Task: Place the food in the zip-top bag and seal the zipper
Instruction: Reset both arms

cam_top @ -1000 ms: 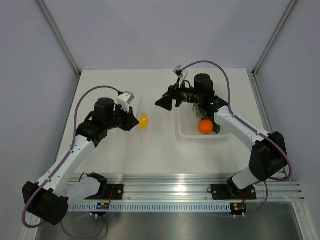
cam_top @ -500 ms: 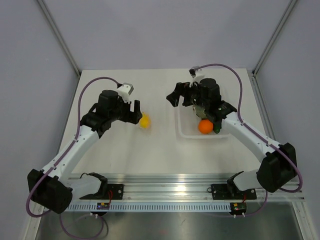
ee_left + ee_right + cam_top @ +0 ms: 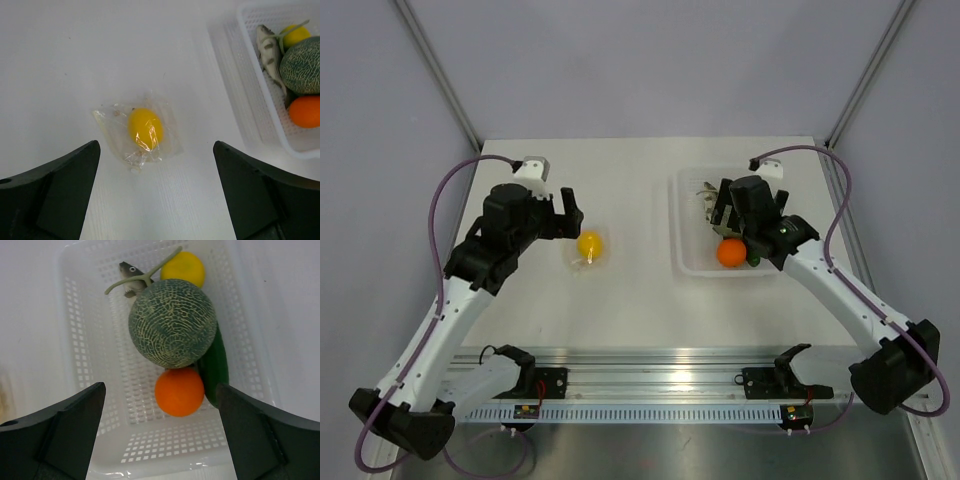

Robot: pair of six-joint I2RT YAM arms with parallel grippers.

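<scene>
Enclosing lemon [image 3: 145,127], clear bag [image 3: 114,131], melon [image 3: 172,323] in tray [image 3: 90,340]

A white table [image 3: 640,310] fills mid-frame, enclosed by plain lilac-grey walls [image 3: 650,60]. Slanting metal posts [image 3: 435,70] run from both upper corners. Along the bottom lies an aluminium rail [image 3: 660,362], with what may be brushed steel [image 3: 650,445] below.

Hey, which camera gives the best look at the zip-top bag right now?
The left wrist view: the zip-top bag shows its crinkled clear outline plainly around the lemon. The top external view gives only a faint glint beside the lemon. The right wrist view faces the white basket and shows only a blurred edge of it at the far left.
</scene>
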